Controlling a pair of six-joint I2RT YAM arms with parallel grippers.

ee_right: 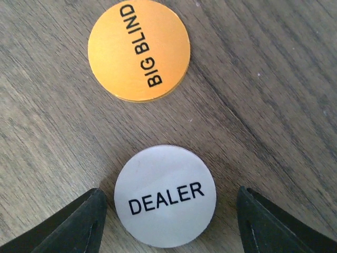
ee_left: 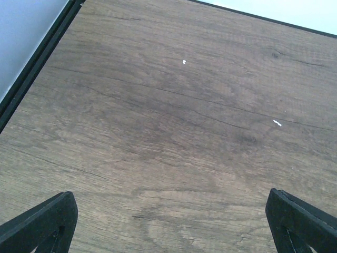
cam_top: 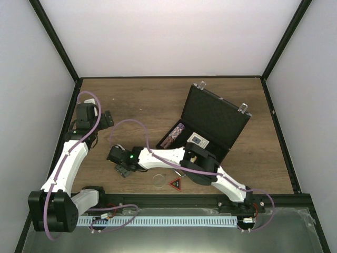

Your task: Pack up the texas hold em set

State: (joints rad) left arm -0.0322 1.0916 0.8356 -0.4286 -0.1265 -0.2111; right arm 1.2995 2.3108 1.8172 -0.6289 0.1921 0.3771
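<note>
**Item 1: L arm** (cam_top: 68, 158). Base at near edge of worktop (cam_top: 137, 100), 7 o'c corner. Links run up the L side and the wrist sits at 9 o'c. L jaws are spread wide w/ nothing btwn. Wrist view shows only the black fingers (ee_left: 42, 224) in the bottom corners, w/ bare wood grain and a few white specks (ee_left: 184, 62) beyond.

**Item 2: R arm** (cam_top: 221, 176). Base at near edge, 5 o'c. It reaches low across the near strip toward 9 o'c, w/ the elbow just in front of the case. Wrist shows a green light (cam_top: 124, 155), and the head tips down at approx 7 o'c of centre. R jaws are apart, gripping nothing. Fingers (ee_right: 73, 226) flank the DEALER button (ee_right: 165, 196): the 9 o'c finger is just beside its rim, the 3 o'c finger further off. No contact seen.

**Item 3: set.**
- Black case (cam_top: 221, 118): open at 1–2 o'c of centre, lid swung back, silver latches (cam_top: 243, 108) on its far edge.
- Case contents: a row of purple-grey chips (cam_top: 172, 136) at the 9 o'c end, w/ a card deck (cam_top: 198, 140) beside them. R elbow hides part of the case's near edge.
- DEALER button: white, flat on worktop.
- BIG BLIND button (ee_right: 138, 50): orange, flat, at 11 o'c of DEALER, apart from it.
- Both buttons are hidden under the R head in the top view.
- Pale round disc (cam_top: 159, 180) and red-black triangle (cam_top: 175, 184): loose at 6 o'c near the edge, just beside each other, triangle at 3 o'c of disc.
</note>
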